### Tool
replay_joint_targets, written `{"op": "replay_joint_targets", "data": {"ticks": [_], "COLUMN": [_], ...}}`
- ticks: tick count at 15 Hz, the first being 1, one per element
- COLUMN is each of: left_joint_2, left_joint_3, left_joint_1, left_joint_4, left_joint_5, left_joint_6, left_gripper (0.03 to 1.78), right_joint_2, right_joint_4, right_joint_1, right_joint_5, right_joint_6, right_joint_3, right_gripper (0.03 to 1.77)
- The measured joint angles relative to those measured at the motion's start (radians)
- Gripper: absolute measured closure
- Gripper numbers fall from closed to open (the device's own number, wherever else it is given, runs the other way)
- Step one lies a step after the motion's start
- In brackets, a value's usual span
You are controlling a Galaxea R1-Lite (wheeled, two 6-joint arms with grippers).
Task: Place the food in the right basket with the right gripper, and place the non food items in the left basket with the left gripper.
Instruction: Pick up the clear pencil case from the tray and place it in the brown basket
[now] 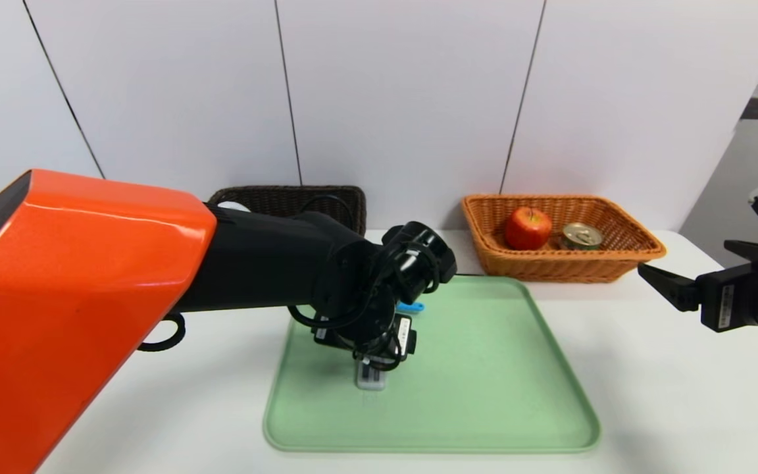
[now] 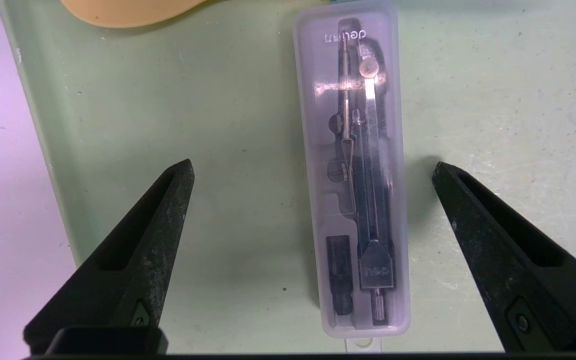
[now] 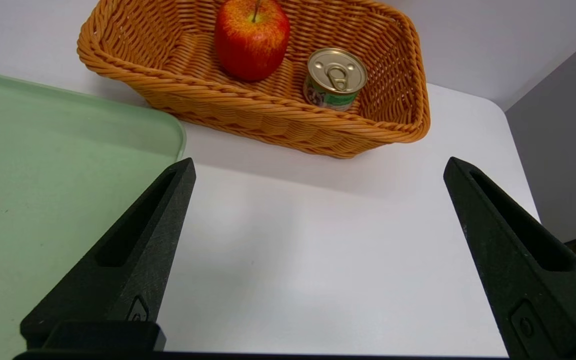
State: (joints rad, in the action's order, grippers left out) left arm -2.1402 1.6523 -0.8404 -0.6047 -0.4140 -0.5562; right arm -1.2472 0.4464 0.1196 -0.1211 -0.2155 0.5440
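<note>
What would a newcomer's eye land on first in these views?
Probably the orange-shelled left arm filling the near left, its left gripper open over a translucent grey oblong case lying on the pale green tray. Next, the red apple and gold-lidded tin in the orange wicker basket at back right.
</note>
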Motion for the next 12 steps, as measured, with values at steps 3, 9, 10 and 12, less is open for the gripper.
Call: {"op": "replay_joint_targets", "data": {"ticks": [3, 9, 10, 12], "left_joint_2": [-0.006, -0.013, -0.014, -0.014], "left_joint_3": [-0.006, -0.007, -0.007, -0.007], "left_joint_1": [-0.001, 0.000, 0.000, 0.000], "left_joint_4": [0.001, -0.001, 0.000, 0.001], "left_joint_5": [-0.002, 0.000, 0.000, -0.004], "left_joint_6": [-0.002, -0.003, -0.004, -0.003], "left_gripper": [0.12, 0.12, 0.12, 0.12], "right_joint_2": [0.000, 0.000, 0.000, 0.000], "right_joint_4": [0.000, 0.000, 0.000, -0.001], "right_joint_1": [0.000, 0.000, 0.000, 0.000], "right_joint_5": [-0.001, -0.001, -0.001, -0.001], "right_joint_6": [0.001, 0.001, 0.001, 0.001], "right_joint_3": [0.000, -0.002, -0.003, -0.003], "right_gripper": [0.09, 0.09, 0.09, 0.09]}}
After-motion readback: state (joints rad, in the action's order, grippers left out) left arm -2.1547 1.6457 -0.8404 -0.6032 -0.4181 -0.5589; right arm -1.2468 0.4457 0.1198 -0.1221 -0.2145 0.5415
